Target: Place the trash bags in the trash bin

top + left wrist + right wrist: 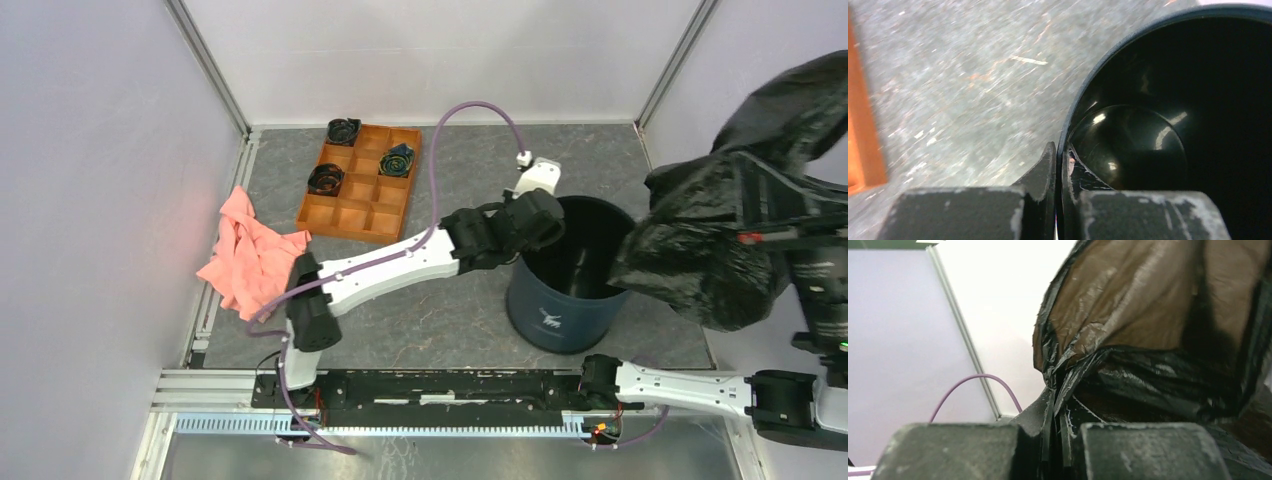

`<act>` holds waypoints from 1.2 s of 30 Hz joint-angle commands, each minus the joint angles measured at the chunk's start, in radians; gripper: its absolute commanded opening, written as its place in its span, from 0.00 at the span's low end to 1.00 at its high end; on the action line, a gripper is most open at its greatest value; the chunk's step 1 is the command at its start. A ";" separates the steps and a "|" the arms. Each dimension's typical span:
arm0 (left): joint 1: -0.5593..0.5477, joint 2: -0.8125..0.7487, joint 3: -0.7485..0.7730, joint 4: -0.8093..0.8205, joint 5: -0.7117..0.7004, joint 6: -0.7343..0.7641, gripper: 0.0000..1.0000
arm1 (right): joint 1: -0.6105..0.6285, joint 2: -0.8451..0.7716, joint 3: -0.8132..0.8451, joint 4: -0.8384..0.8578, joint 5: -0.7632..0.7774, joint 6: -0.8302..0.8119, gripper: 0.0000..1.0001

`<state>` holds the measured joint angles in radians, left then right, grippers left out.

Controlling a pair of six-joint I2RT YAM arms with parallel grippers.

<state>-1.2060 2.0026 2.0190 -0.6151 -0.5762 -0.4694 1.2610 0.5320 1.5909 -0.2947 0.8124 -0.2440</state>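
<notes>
Tabletop (430,325) bears trash bin (560,305), left tool (1059,148) pinching rim.

Grey, marble-patterned tabletop (440,310). Toward the far-left corner lies an orange compartment tray (358,212), flat and slightly askew to the edges. At the left edge, a crumpled pink cloth (250,255) reaches the tray's near-left corner and spills over the edge. Right of centre, toward the near edge, a dark navy trash bin (560,310) stands upright, well apart from both.
</notes>
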 commanded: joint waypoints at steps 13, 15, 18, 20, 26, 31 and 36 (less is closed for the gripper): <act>0.026 -0.556 -0.538 0.029 -0.102 -0.040 0.51 | 0.000 0.358 -0.010 0.181 -0.274 0.067 0.08; 0.027 -0.595 -0.533 0.008 -0.110 -0.039 0.64 | 0.000 0.377 0.003 0.183 -0.284 0.083 0.08; 0.026 -0.702 -0.553 0.006 -0.077 -0.027 0.83 | -0.001 0.387 0.002 0.200 -0.343 0.137 0.08; 0.026 -0.784 -0.580 0.030 0.002 -0.010 0.93 | 0.000 0.383 -0.016 0.219 -0.362 0.177 0.07; 0.026 -1.064 -0.790 0.397 0.652 0.059 0.93 | 0.000 0.362 -0.088 0.248 -0.287 0.160 0.05; 0.026 -1.116 -0.778 0.494 0.750 -0.023 1.00 | 0.000 0.346 -0.110 0.217 -0.276 0.159 0.06; 0.026 -0.907 -0.608 0.477 0.953 -0.054 1.00 | -0.001 0.337 -0.093 0.203 -0.308 0.158 0.06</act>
<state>-1.1793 0.9321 1.3132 -0.1932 0.1520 -0.4709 1.2610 0.8757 1.4780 -0.0998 0.5201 -0.0902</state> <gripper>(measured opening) 0.994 0.058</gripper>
